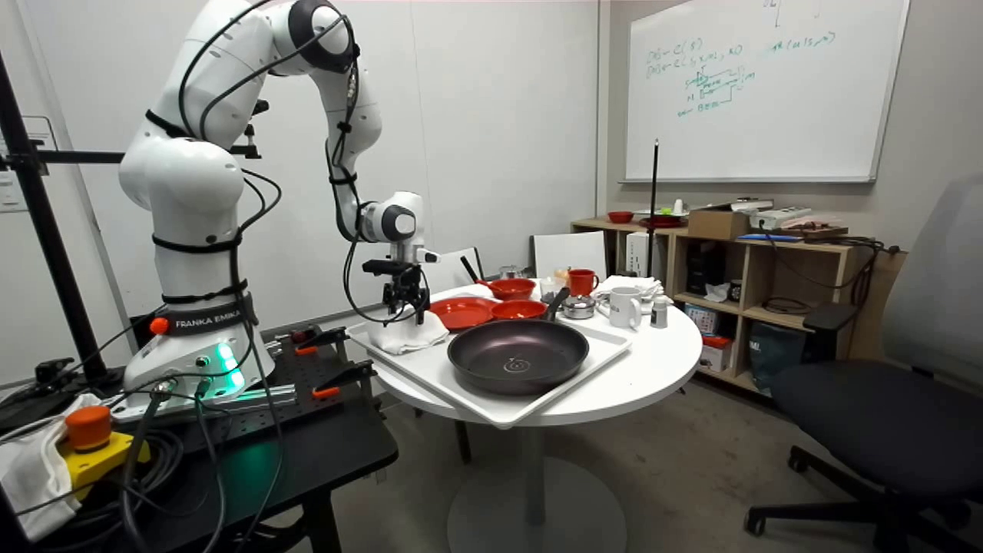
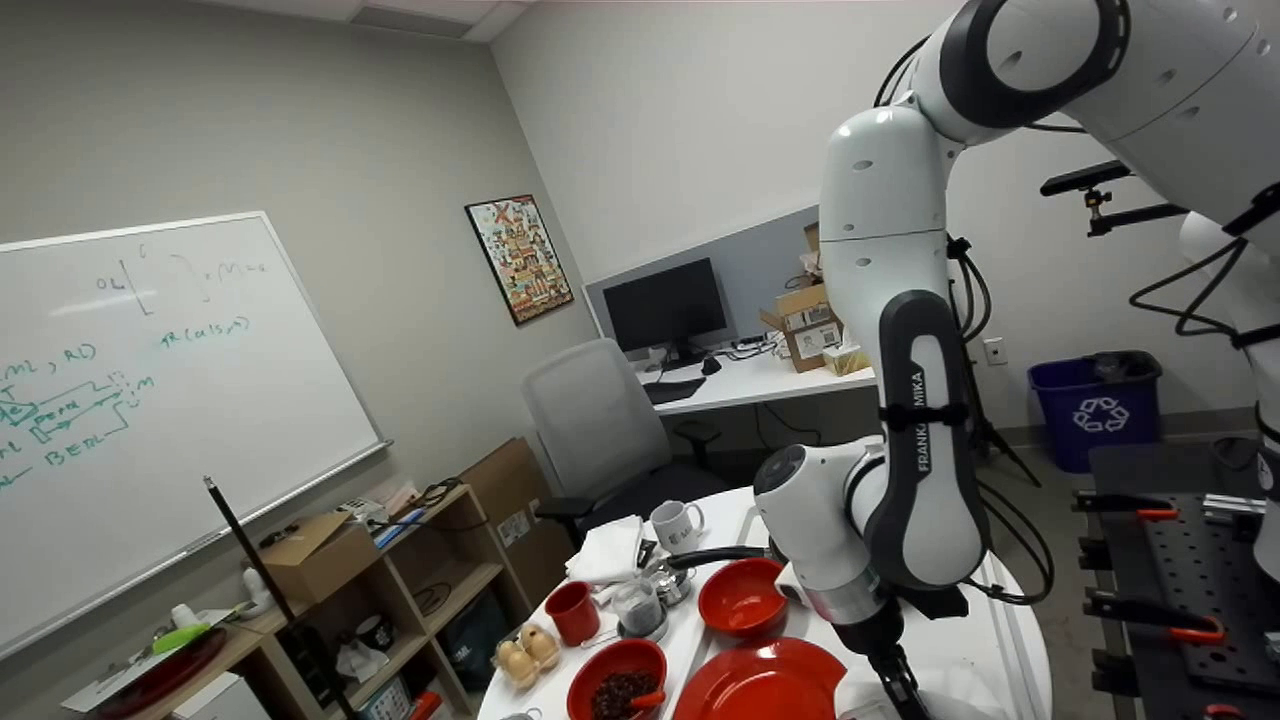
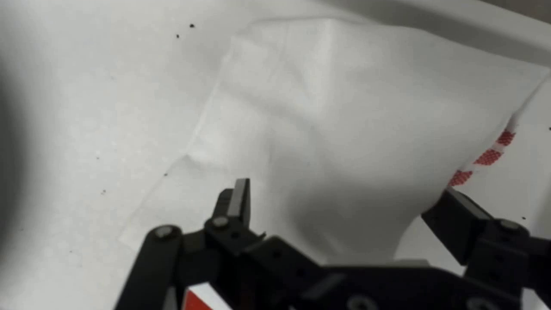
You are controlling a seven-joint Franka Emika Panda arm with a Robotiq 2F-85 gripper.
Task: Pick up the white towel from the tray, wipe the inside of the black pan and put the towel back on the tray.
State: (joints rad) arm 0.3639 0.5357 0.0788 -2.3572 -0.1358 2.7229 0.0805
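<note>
Jaws parted, presumably to pinch, the end effector stands over the white towel, which shares the tray with the black pan by the robot-side edge of the tabletop, likely easing reach

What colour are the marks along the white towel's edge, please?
Red: the marks along the edge of the towel show best in the wrist view.
</note>
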